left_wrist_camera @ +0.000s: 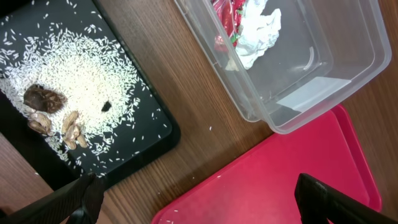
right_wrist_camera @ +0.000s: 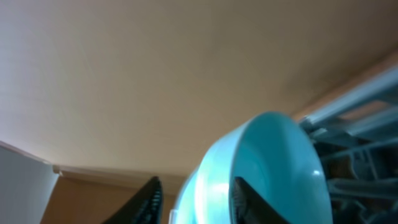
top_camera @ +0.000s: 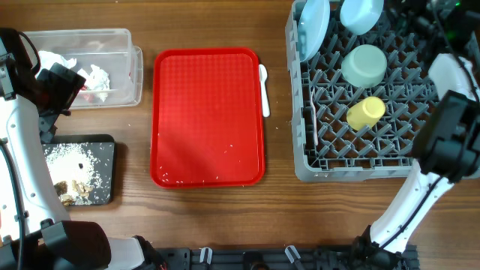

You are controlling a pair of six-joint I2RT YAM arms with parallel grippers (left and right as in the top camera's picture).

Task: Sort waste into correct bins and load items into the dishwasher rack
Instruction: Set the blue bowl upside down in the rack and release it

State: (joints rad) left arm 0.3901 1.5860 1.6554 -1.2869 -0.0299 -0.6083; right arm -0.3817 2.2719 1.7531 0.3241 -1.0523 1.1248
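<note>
The sorting looks nearly finished to me. At 10 o'clock on the desk point(top_camera: 285, 217), the tub point(top_camera: 120, 37) holds the napkins point(left_wrist_camera: 258, 28) and the red wrapper point(left_wrist_camera: 224, 15). At 8 o'clock the black tray point(top_camera: 105, 150) carries the food scraps point(left_wrist_camera: 46, 99) on a spread of rice point(left_wrist_camera: 87, 68). The red tray point(top_camera: 210, 112) in the middle is bare except for a few stray grains point(top_camera: 202, 178) near its 9 o'clock edge.

The rack point(top_camera: 352, 171) at 3 o'clock has 5 items in it, counting a thin white utensil at its 9 o'clock side. The plate point(top_camera: 313, 26) stands on edge at the rack's 11 o'clock corner, with the light blue bowl point(top_camera: 361, 15) beside it at 12. The mint bowl point(top_camera: 365, 65) is near the centre and the cup point(top_camera: 366, 112) is just below that.

The spoon point(top_camera: 263, 90) lies on the desk between the red tray and the rack, so I judge it is not yet loaded. I cannot make out the fork for certain.

The left jaws hang spread wide and empty over the desk between the black tray, tub and red tray. The right jaws sit at the light blue bowl with a finger on either side of its rim. I cannot tell whether they are clenched on it or released.
</note>
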